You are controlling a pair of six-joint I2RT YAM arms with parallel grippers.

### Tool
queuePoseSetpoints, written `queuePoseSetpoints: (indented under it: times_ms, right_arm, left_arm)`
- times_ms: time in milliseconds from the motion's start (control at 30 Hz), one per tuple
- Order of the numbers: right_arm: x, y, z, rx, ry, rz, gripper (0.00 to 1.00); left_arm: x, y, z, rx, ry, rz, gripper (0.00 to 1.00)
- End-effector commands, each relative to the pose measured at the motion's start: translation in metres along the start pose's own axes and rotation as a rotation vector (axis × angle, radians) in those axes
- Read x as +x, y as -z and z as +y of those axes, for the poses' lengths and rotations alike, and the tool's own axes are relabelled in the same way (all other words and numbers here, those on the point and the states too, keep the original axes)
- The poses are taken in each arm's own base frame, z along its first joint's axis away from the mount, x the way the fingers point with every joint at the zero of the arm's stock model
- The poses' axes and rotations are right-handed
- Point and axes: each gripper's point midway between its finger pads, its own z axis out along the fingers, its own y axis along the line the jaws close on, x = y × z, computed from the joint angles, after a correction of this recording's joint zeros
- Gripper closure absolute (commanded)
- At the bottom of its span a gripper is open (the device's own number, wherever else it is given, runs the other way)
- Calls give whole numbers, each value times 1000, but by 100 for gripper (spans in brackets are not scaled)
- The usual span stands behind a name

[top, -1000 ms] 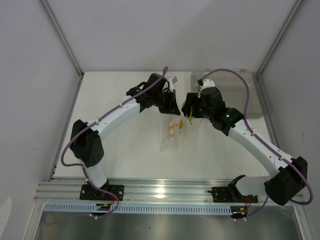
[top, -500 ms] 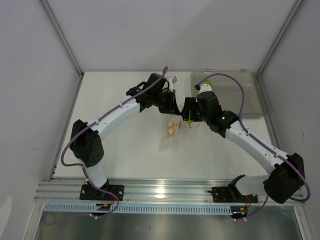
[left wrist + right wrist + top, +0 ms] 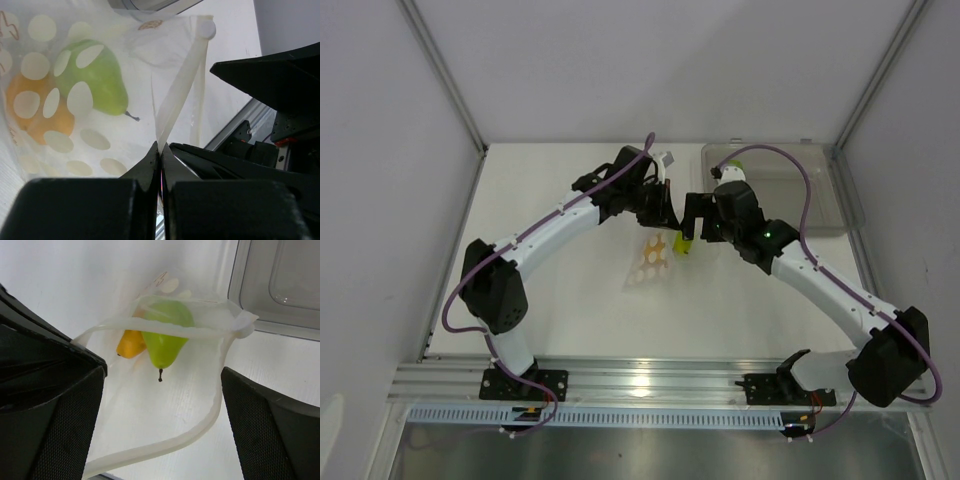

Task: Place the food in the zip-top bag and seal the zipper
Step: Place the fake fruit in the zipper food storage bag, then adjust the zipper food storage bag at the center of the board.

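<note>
Left pincer [image 3: 160, 150] pinches clear zipper strip [image 3: 177, 90] of dotted clear plastic bag [image 3: 100, 142] — lime-green fruit piece [image 3: 167, 340], orange fruit piece [image 3: 131, 344] inside; right pincer [image 3: 162, 415] gaping, empty — third piece partly seen in tray, probably fetch next

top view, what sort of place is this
Probably a robotics test cell, not a kitchen: left arm and right arm bolted to an aluminium rail, plain white panel walls, a white table.

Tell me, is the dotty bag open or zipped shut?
Open. The zip-top bag gapes at its mouth: the zipper strips curve far apart, with a green fruit and an orange fruit inside.
</note>
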Motion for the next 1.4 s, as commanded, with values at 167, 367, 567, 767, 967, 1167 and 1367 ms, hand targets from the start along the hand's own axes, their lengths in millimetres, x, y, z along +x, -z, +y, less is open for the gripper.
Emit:
queuePoseSetpoints:
  times_ms: [167,367,567,767,967,1167,1367]
  right_arm:
    - [-67,51,20,-63,-68,-172,1]
    - [-73,75,5,-6,-104,-182,2]
    - [-66,74,-39,56,-214,-143,3]
    - [-57,69,-61,38,-281,-122,4]
    - [-52,54,-77,49,-305,-95,4]
    - [-70,18,-101,87,-307,-84,4]
    - [-109,-23,-130,146,-288,-114,4]
  left_arm:
    - [-13,16,-17,39,-28,-54,99]
    - [-18,25,-26,59,-35,-66,99]
    - [-27,57,-65,188,-50,-88,99]
    - [-39,114,-99,250,-87,-204,99]
    - [-44,98,-59,71,-77,-185,99]
    - [-38,84,-33,7,-79,-214,99]
    - [-41,73,-15,-66,-88,-224,99]
